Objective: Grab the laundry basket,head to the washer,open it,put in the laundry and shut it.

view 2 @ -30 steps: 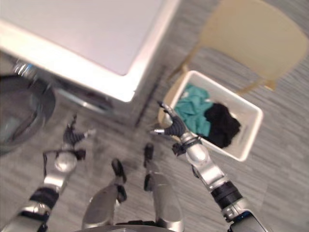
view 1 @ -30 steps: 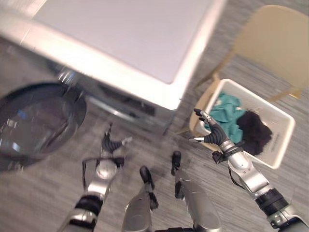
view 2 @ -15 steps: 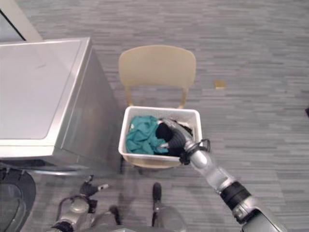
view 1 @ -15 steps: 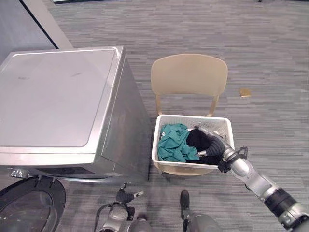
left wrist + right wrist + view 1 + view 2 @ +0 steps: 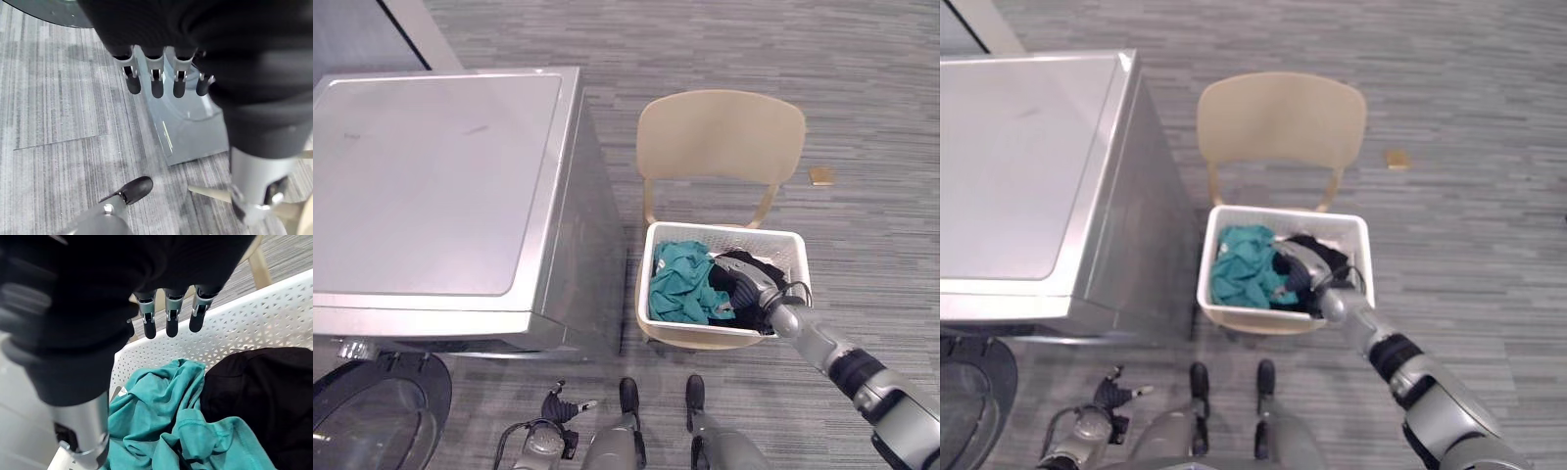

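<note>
In the left eye view we place ourselves at the loading step. The washing machine stands on the left with its round door already swung open low beside it. The white laundry basket sits on the seat of a tan chair just beside the machine. Our right hand reaches down into the basket, over the teal garment and the black garment. Our left hand hangs low near the floor, holding nothing.

In the right eye view the same hand lies on the pile where teal meets black; we cannot see from here whether anything is pinched.

In the left wrist view the left hand's fingers hang straight and relaxed above the grey floor, touching nothing.

In the right wrist view our right fingers point out straight in a row, hovering over the teal cloth with the perforated basket wall beyond them. They grip nothing yet. We judge the next move calls for lowering into the teal folds, curling round a good bunch and carrying it to the open door.
</note>
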Controlling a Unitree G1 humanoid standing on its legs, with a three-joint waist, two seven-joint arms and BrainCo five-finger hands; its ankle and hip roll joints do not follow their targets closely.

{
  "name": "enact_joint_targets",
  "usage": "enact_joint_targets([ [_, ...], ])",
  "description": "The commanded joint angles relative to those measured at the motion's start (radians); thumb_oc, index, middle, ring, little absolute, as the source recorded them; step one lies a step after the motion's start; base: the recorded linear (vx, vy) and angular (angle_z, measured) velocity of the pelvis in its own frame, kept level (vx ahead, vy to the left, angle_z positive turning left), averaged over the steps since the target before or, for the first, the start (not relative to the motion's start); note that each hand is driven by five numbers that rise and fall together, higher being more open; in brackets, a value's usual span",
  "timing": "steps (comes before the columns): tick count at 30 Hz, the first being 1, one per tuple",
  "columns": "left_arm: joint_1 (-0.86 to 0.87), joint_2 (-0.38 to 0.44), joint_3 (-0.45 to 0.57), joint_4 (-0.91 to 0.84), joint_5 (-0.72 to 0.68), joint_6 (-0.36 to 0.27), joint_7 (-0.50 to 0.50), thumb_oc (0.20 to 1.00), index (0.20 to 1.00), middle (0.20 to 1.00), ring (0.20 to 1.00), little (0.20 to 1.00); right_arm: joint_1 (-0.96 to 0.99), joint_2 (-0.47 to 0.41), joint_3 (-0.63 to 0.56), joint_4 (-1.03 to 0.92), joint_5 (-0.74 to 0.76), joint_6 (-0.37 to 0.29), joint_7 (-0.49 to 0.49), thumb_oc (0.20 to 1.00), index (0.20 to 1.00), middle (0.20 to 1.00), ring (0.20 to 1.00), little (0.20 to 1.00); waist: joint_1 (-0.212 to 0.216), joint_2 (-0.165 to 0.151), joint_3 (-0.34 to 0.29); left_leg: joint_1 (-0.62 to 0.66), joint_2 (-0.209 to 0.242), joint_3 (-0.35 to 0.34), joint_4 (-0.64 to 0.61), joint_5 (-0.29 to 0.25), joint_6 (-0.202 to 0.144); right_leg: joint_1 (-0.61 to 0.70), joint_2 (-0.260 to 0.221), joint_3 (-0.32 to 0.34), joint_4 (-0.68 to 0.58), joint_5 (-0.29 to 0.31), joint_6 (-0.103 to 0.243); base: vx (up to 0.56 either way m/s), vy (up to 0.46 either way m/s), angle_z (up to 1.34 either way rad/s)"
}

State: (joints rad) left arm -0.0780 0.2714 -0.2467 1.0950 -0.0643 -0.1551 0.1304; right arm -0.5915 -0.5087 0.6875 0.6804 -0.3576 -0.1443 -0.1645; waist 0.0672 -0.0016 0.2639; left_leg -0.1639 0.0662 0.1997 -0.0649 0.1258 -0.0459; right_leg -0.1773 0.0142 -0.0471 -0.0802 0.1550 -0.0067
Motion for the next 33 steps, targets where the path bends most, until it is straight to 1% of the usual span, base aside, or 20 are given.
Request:
enact_joint_targets([
  [1, -0.052, 0.039, -0.046, 0.001, -0.010, -0.034, 0.031, 1.000, 1.000, 1.000, 1.000, 1.000, -0.111, 0.023, 0.041, 0.049, -0.053, 0.025, -0.075, 1.000, 1.000, 1.000, 1.000, 1.000, 0.023, -0.037, 0.027, -0.034, 0.009, -0.031, 0.106, -0.099, -0.022, -0.025, -0.051, -0.049, 0.059, -0.135, 0.113, -0.11, 0.064, 0.20],
  [4, -0.084, 0.051, -0.072, -0.020, -0.032, -0.049, 0.046, 1.000, 1.000, 1.000, 1.000, 1.000, -0.196, 0.029, 0.050, 0.180, -0.059, 0.049, -0.109, 1.000, 1.000, 1.000, 1.000, 1.000, 0.043, -0.030, 0.054, -0.084, -0.005, -0.055, 0.101, -0.080, -0.022, -0.072, -0.062, -0.062, 0.070, -0.124, 0.117, -0.06, 0.031, 0.25],
  [5, -0.085, 0.051, -0.072, -0.020, -0.032, -0.049, 0.046, 1.000, 1.000, 1.000, 1.000, 1.000, -0.197, 0.030, 0.051, 0.182, -0.059, 0.049, -0.109, 1.000, 1.000, 1.000, 1.000, 1.000, 0.042, -0.030, 0.053, -0.086, -0.005, -0.055, 0.102, -0.080, -0.022, -0.074, -0.062, -0.063, 0.071, -0.124, 0.117, -0.03, 0.026, 0.32],
  [7, -0.100, 0.057, -0.094, -0.039, -0.051, -0.059, 0.052, 1.000, 1.000, 1.000, 1.000, 1.000, -0.247, 0.032, 0.057, 0.268, -0.059, 0.066, -0.129, 1.000, 1.000, 1.000, 1.000, 1.000, 0.053, -0.023, 0.066, -0.115, -0.016, -0.070, 0.089, -0.062, -0.023, -0.099, -0.068, -0.073, 0.072, -0.118, 0.119, -0.01, 0.037, 0.31],
  [9, -0.127, 0.065, -0.126, -0.051, -0.059, -0.068, 0.061, 1.000, 1.000, 1.000, 1.000, 1.000, -0.321, 0.023, 0.065, 0.370, -0.057, 0.088, -0.151, 1.000, 1.000, 1.000, 1.000, 1.000, 0.069, -0.006, 0.084, -0.156, -0.027, -0.087, 0.070, -0.037, -0.025, -0.135, -0.079, -0.084, 0.070, -0.110, 0.123, -0.02, 0.060, 0.18],
  [11, -0.139, 0.064, -0.144, -0.060, -0.069, -0.072, 0.062, 1.000, 1.000, 1.000, 1.000, 1.000, -0.350, 0.031, 0.062, 0.433, -0.047, 0.098, -0.165, 1.000, 1.000, 1.000, 1.000, 1.000, 0.079, 0.008, 0.093, -0.177, -0.035, -0.095, 0.051, -0.022, -0.028, -0.160, -0.084, -0.094, 0.070, -0.103, 0.127, -0.01, 0.044, 0.22],
  [12, -0.140, 0.064, -0.144, -0.059, -0.069, -0.073, 0.062, 1.000, 1.000, 1.000, 1.000, 1.000, -0.351, 0.032, 0.063, 0.434, -0.047, 0.097, -0.166, 1.000, 1.000, 1.000, 1.000, 1.000, 0.079, 0.008, 0.092, -0.178, -0.035, -0.096, 0.051, -0.022, -0.028, -0.161, -0.084, -0.094, 0.071, -0.103, 0.127, 0.00, 0.031, 0.30],
  [15, -0.159, 0.056, -0.163, -0.059, -0.069, -0.069, 0.064, 1.000, 1.000, 1.000, 1.000, 1.000, -0.374, 0.033, 0.058, 0.488, -0.019, 0.110, -0.167, 1.000, 1.000, 1.000, 1.000, 1.000, 0.096, 0.028, 0.100, -0.209, -0.049, -0.111, 0.029, 0.000, -0.031, -0.186, -0.092, -0.101, 0.064, -0.096, 0.131, 0.00, 0.035, 0.17],
  [16, -0.159, 0.056, -0.163, -0.059, -0.069, -0.069, 0.064, 1.000, 1.000, 1.000, 1.000, 1.000, -0.374, 0.033, 0.058, 0.488, -0.019, 0.110, -0.167, 0.730, 0.730, 0.730, 0.730, 0.730, 0.096, 0.028, 0.100, -0.209, -0.050, -0.111, 0.028, 0.000, -0.031, -0.186, -0.092, -0.101, 0.064, -0.096, 0.131, 0.01, 0.013, 0.10],
  [17, -0.160, 0.052, -0.165, -0.054, -0.069, -0.067, 0.066, 1.000, 1.000, 1.000, 1.000, 1.000, -0.374, 0.038, 0.059, 0.480, -0.012, 0.109, -0.166, 0.269, 0.269, 0.269, 0.269, 0.269, 0.097, 0.030, 0.102, -0.211, -0.051, -0.115, 0.027, 0.002, -0.032, -0.185, -0.094, -0.104, 0.065, -0.098, 0.131, 0.01, 0.003, 0.06],
  [18, -0.162, 0.048, -0.166, -0.053, -0.068, -0.064, 0.067, 1.000, 1.000, 1.000, 1.000, 1.000, -0.367, 0.045, 0.048, 0.469, 0.004, 0.106, -0.169, 0.200, 0.200, 0.200, 0.200, 0.200, 0.098, 0.031, 0.105, -0.206, -0.053, -0.117, 0.024, 0.001, -0.032, -0.179, -0.094, -0.105, 0.065, -0.101, 0.132, 0.01, 0.003, 0.07],
  [19, -0.162, 0.048, -0.166, -0.052, -0.068, -0.064, 0.067, 1.000, 1.000, 1.000, 1.000, 1.000, -0.367, 0.045, 0.048, 0.469, 0.004, 0.106, -0.169, 0.200, 0.200, 0.200, 0.200, 0.200, 0.097, 0.031, 0.103, -0.209, -0.053, -0.118, 0.024, 0.003, -0.032, -0.182, -0.094, -0.106, 0.064, -0.099, 0.132, 0.02, -0.003, 0.06],
  [21, -0.162, 0.037, -0.157, -0.049, -0.065, -0.060, 0.072, 1.000, 1.000, 1.000, 1.000, 1.000, -0.337, 0.046, 0.008, 0.400, 0.060, 0.095, -0.181, 0.200, 0.200, 0.200, 0.200, 0.200, 0.094, 0.028, 0.102, -0.196, -0.057, -0.125, 0.016, 0.000, -0.031, -0.171, -0.097, -0.106, 0.064, -0.103, 0.133, 0.01, 0.009, 0.07],
  [22, -0.160, 0.034, -0.147, -0.053, -0.065, -0.057, 0.074, 1.000, 1.000, 1.000, 1.000, 1.000, -0.309, 0.041, -0.023, 0.331, 0.096, 0.084, -0.190, 0.200, 0.200, 0.200, 0.200, 0.200, 0.086, 0.020, 0.095, -0.188, -0.059, -0.128, 0.014, -0.006, -0.029, -0.163, -0.097, -0.105, 0.060, -0.102, 0.134, 0.01, 0.010, 0.13],
  [24, -0.157, 0.035, -0.140, -0.058, -0.063, -0.056, 0.075, 1.000, 1.000, 1.000, 1.000, 1.000, -0.295, 0.036, -0.040, 0.294, 0.113, 0.079, -0.194, 0.200, 0.200, 0.200, 0.200, 0.200, 0.083, 0.016, 0.092, -0.181, -0.059, -0.128, 0.015, -0.010, -0.028, -0.158, -0.096, -0.104, 0.058, -0.102, 0.135, 0.01, 0.003, 0.14],
  [27, -0.138, 0.036, -0.120, -0.077, -0.063, -0.049, 0.070, 1.000, 1.000, 1.000, 1.000, 1.000, -0.228, 0.037, -0.117, 0.190, 0.200, 0.049, -0.200, 0.200, 0.200, 0.200, 0.200, 0.200, 0.074, -0.006, 0.084, -0.152, -0.057, -0.124, 0.024, -0.035, -0.019, -0.128, -0.095, -0.098, 0.054, -0.104, 0.136, 0.01, -0.003, 0.06],
  [29, -0.118, 0.038, -0.100, -0.080, -0.059, -0.041, 0.065, 1.000, 1.000, 1.000, 1.000, 1.000, -0.165, 0.045, -0.177, 0.102, 0.279, 0.024, -0.190, 0.200, 0.200, 0.200, 0.200, 0.200, 0.065, -0.026, 0.070, -0.132, -0.055, -0.116, 0.036, -0.052, -0.010, -0.106, -0.092, -0.090, 0.052, -0.105, 0.136, 0.04, -0.009, -0.03],
  [33, -0.077, 0.044, -0.056, -0.080, -0.046, -0.020, 0.046, 1.000, 1.000, 1.000, 1.000, 1.000, -0.006, 0.094, -0.273, -0.060, 0.435, -0.023, -0.143, 0.200, 0.200, 0.200, 0.200, 0.200, 0.044, -0.063, 0.034, -0.067, -0.050, -0.093, 0.056, -0.094, 0.008, -0.053, -0.086, -0.067, 0.050, -0.112, 0.138, 0.07, 0.019, -0.25],
])
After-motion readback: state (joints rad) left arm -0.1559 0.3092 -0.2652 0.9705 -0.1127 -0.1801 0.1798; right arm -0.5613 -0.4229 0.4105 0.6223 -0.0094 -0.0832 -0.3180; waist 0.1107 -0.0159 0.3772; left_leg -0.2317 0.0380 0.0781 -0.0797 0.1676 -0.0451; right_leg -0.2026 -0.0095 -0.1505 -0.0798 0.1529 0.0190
